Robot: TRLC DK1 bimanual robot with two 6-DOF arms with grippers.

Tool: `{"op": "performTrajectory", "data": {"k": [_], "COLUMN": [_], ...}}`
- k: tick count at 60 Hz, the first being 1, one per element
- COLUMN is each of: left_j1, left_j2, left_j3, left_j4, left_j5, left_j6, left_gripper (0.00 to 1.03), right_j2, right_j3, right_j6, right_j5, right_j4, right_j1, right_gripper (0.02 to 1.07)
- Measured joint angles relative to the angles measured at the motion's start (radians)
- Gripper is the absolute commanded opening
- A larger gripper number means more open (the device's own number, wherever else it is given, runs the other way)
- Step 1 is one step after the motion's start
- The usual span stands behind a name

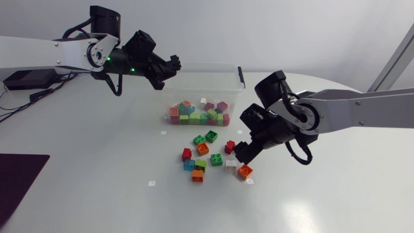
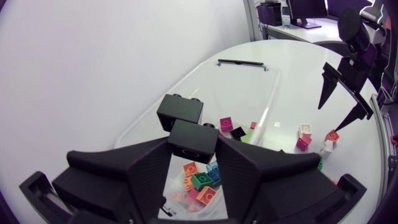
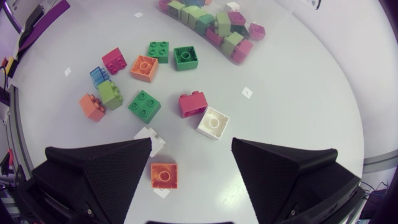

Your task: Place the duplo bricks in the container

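A clear plastic container stands at the back middle of the table with several coloured duplo bricks inside. My left gripper hangs over the container's back left corner. In the left wrist view it is shut on a black brick, and a second black brick sits just ahead of that one. Several loose bricks lie in front of the container. My right gripper hovers open over their right side, above an orange brick and a small white brick.
Other loose bricks are a white one, two red ones, green ones, two orange ones and a blue one. A dark mat lies at the table's left front edge.
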Motion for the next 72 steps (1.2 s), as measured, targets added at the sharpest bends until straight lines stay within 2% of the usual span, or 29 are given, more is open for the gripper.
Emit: {"op": "performTrajectory", "data": {"k": [5, 7, 20, 31, 44, 55, 61, 67, 72], "left_j1": [-0.009, -0.013, -0.014, 0.012, 0.050, 0.090, 0.101, 0.101, 0.094], "left_j2": [0.021, 0.029, 0.060, -0.008, -0.249, -0.362, -0.391, -0.416, -0.422], "left_j3": [0.043, 0.063, 0.185, 0.182, -0.016, -0.212, -0.306, -0.391, -0.447], "left_j4": [-0.043, -0.060, -0.211, -0.303, -0.330, -0.394, -0.405, -0.409, -0.409], "left_j5": [-0.041, -0.051, -0.082, -0.066, -0.033, 0.035, 0.060, 0.076, 0.087], "left_j6": [-0.003, -0.003, -0.026, -0.020, 0.100, 0.274, 0.352, 0.428, 0.475], "left_gripper": [0.94, 0.99, 0.99, 0.99, 0.99, 0.99, 0.99, 0.99, 0.99], "right_j2": [0.010, 0.015, 0.077, 0.172, 0.266, 0.320, 0.341, 0.352, 0.357], "right_j3": [0.000, 0.000, 0.003, 0.066, 0.170, 0.211, 0.226, 0.232, 0.233], "right_j6": [0.005, 0.010, 0.035, 0.053, 0.095, 0.106, 0.116, 0.122, 0.124], "right_j5": [0.007, 0.010, 0.033, 0.051, 0.074, 0.081, 0.090, 0.093, 0.093], "right_j4": [0.000, 0.000, -0.001, -0.012, -0.038, -0.042, -0.043, -0.045, -0.045], "right_j1": [-0.010, -0.012, -0.011, -0.011, -0.011, -0.012, -0.012, -0.012, -0.013], "right_gripper": [0.95, 0.95, 0.95, 0.95, 0.94, 0.86, 0.77, 0.63, 0.61]}}
